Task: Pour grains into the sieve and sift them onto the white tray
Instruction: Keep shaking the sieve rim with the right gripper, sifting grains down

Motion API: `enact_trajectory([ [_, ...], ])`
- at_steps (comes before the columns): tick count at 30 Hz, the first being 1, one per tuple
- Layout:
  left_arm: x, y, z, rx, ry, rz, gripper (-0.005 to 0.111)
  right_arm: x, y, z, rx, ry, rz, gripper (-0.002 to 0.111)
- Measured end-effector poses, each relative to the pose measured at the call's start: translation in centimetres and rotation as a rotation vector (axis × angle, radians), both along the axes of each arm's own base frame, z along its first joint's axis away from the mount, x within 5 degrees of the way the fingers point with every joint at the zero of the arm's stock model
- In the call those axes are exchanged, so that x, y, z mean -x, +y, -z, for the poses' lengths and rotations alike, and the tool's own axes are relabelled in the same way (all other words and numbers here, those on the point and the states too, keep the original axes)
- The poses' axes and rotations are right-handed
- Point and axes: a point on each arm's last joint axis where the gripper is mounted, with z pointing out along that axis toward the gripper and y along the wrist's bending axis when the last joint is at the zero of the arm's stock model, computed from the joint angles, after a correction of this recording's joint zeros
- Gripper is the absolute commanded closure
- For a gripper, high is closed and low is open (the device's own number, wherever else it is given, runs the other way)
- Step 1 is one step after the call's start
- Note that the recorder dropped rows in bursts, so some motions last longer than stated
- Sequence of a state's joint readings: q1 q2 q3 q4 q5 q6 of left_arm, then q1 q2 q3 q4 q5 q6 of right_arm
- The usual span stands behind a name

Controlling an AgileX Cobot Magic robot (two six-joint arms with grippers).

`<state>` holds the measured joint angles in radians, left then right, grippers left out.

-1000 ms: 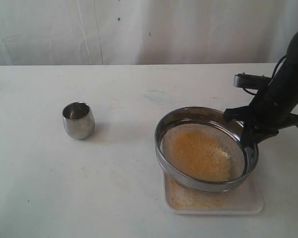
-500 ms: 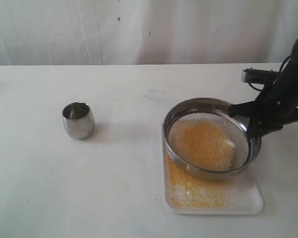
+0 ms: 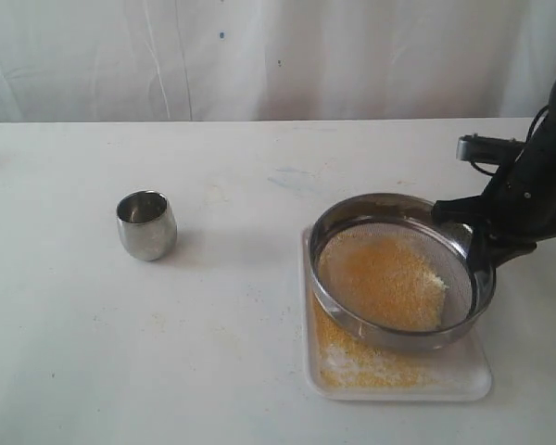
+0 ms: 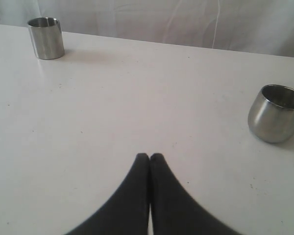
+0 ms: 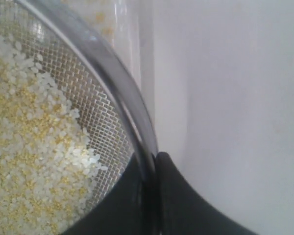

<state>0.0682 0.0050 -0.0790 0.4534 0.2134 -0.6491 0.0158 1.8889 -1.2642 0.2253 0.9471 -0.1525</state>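
The sieve (image 3: 389,341) is held in the air just above the white tray (image 3: 463,375), and it covers most of the tray except the near edge. The right gripper (image 3: 477,243) holds it by the shiny rim on the side of the tray that is toward the right arm. In the right wrist view the two black fingers (image 5: 176,200) are pinched narrow on the rim, one inside and one outside. The grains (image 3: 380,278) lie in the mesh, and a yellow layer of fine granules (image 3: 352,357) lies already on the tray below, so I judge that the sifting is well advanced but not finished. Much yellow is mixed with the whitish rice-like grains (image 5: 34,147). To do this step well, the shakes should be short and sideways, and the sieve should stay nearly level and low over the tray, because a big swing could throw granules past the low rim. The sieve seems a little tilted now; I cannot tell how much. The pinch must stay firm – a thin rim can turn between the fingers. The left gripper (image 4: 149,159) is closed with nothing in it, well apart from the tray, some way from the small steel cup (image 3: 146,224), and it has no part in this step.
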Motion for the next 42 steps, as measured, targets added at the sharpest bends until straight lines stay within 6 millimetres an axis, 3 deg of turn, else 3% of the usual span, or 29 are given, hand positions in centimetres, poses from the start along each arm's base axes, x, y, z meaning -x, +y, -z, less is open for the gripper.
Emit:
enact_trajectory([
  [7, 0.0, 0.0, 0.0, 0.0, 0.0, 0.0, 0.107, -0.5, 0.1, -0.7, -0.003, -0.016, 0.014, 0.108],
  [12, 0.0, 0.0, 0.0, 0.0, 0.0, 0.0, 0.107, 0.6, 0.2, -0.4, -0.006, 0.08, -0.063, 0.108],
  [17, 0.0, 0.0, 0.0, 0.0, 0.0, 0.0, 0.107, -0.4, 0.2, -0.6, -0.001, -0.008, -0.013, 0.108],
  [22, 0.0, 0.0, 0.0, 0.0, 0.0, 0.0, 0.107, 0.5, 0.3, -0.4, -0.011, 0.072, -0.046, 0.108],
  [27, 0.0, 0.0, 0.0, 0.0, 0.0, 0.0, 0.107, -0.4, 0.2, -0.4, 0.0, -0.014, 0.0, 0.108],
  [33, 0.0, 0.0, 0.0, 0.0, 0.0, 0.0, 0.107, 1.1, 0.6, 0.1, -0.009, 0.11, -0.075, 0.108],
  [38, 0.0, 0.0, 0.0, 0.0, 0.0, 0.0, 0.107, 0.0, 0.5, -0.1, -0.003, 0.01, 0.005, 0.108],
  [42, 0.0, 0.0, 0.0, 0.0, 0.0, 0.0, 0.107, 0.7, 0.4, -0.1, -0.009, 0.077, -0.036, 0.108],
])
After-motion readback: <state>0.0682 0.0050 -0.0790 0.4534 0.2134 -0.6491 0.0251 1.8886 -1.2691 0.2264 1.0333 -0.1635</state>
